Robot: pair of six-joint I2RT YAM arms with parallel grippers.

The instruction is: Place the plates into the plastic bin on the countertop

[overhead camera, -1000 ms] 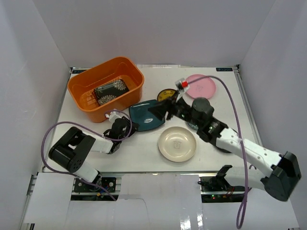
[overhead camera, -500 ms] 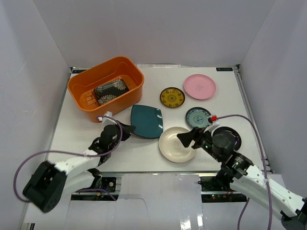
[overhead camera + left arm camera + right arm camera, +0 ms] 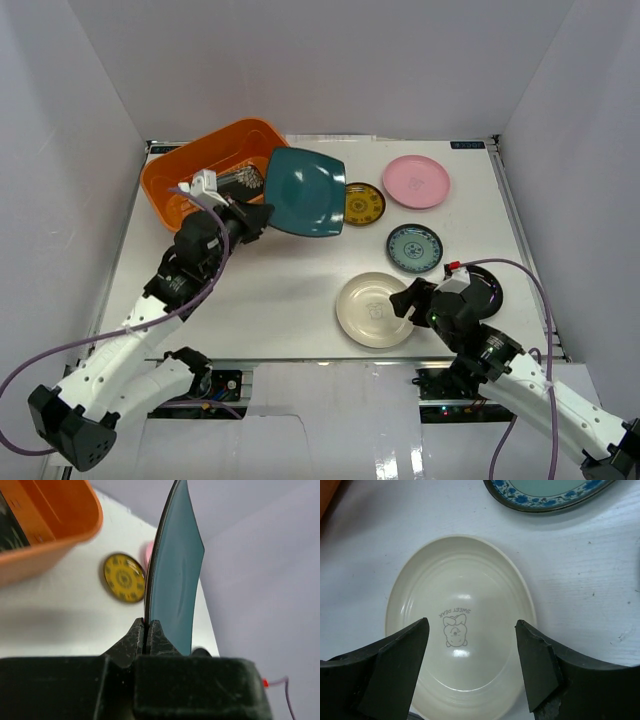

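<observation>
Teal square plate (image 3: 305, 190) hangs tilted on edge above the countertop (image 3: 270, 290), just right of the orange plastic bin (image 3: 160, 190), with its lower rim pinched tight between the fingers of the left gripper (image 3: 148, 630). Inside the bin lies the black floral plate (image 3: 238, 180). At the near right, the right gripper (image 3: 408, 300) hovers with its jaws spread wide over the round cream plate (image 3: 460, 620), while the gold-patterned plate (image 3: 361, 204), pink plate (image 3: 417, 181) and blue-green plate (image 3: 414, 247) lie farther back on the countertop.

Plain white walls (image 3: 330, 70) all round
</observation>
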